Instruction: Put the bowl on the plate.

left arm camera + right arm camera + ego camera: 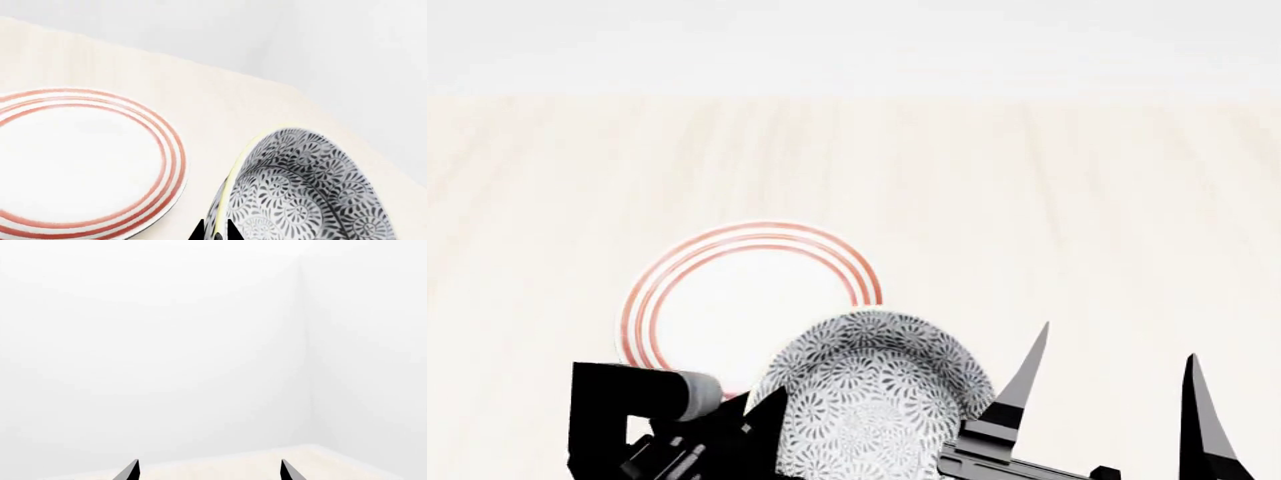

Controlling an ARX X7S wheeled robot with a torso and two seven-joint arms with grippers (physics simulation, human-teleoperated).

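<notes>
Item: bowl (874, 400), tilted, rim pinched by left gripper (215, 232), near side of plate (747, 300), overlapping its edge in head view; right gripper (1108, 385) spread, idle; advise levelling bowl, centring within rings, lowering gently before release.

Glazed-looking patterned bowl (307, 190), smooth white plate (80, 165) with red rings, on a pale matt wood-grain table (1068, 200).

A pale wooden table (1068, 200) with faint lengthwise grain fills most of the head view. Behind its far edge stands a plain white wall (167, 340), which meets another at a corner.
</notes>
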